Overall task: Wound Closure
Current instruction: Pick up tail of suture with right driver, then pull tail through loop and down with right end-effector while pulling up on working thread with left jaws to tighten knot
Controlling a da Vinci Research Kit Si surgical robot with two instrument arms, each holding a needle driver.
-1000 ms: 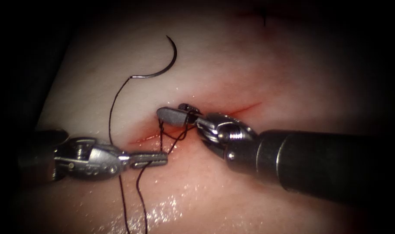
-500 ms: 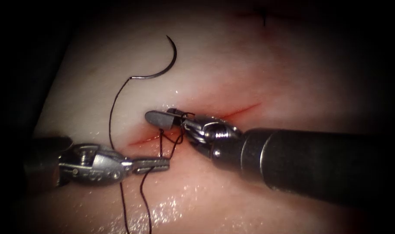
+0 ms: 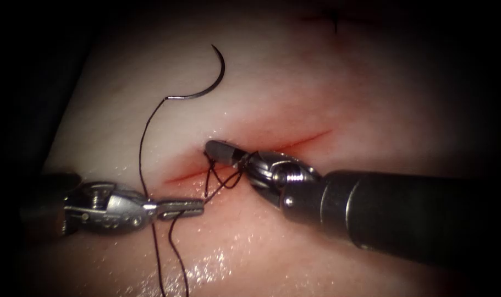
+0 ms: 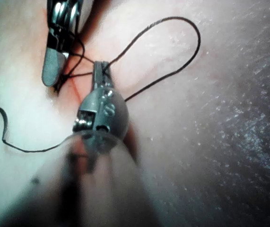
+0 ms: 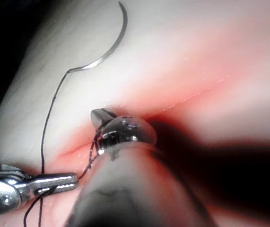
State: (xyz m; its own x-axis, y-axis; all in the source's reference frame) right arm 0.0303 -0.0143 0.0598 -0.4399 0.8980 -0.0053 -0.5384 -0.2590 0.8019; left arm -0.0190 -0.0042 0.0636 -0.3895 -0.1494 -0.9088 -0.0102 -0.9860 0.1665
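- The thin dark curved steel needle (image 3: pixel 209 77) lies free on the pale tissue (image 3: pixel 294 71), up at about eleven o'clock from the cut and to its left; no tool holds it and it is not in the tissue. It also shows in the right wrist view (image 5: pixel 110 42).
- It looks light, stiff and slick; my judgement is that a hold on its body, well back from the point, would suit it best.
- The fine black thread (image 3: pixel 142 143) runs from the needle's blunt end down toward six o'clock, past the left tool. It looks limp and easily tangled.
- At the thin red cut (image 3: pixel 272 146), thread crosses in a loose tangle between the two tools.
- The left arm's silver needle driver (image 3: pixel 198 205), at seven o'clock from the cut, has its jaws together, clamped on the thread; the left wrist view (image 4: pixel 99 71) shows a wide thread loop beside them.
- The right arm's silver needle driver (image 3: pixel 220 149) lies over the cut with thread wound around it; its jaws look closed, and whether they pinch thread is hard to make out.
- The exact path of the thread through the tangle cannot be followed.
- The thread's lower ends are cut off at the endoscope view's edge.
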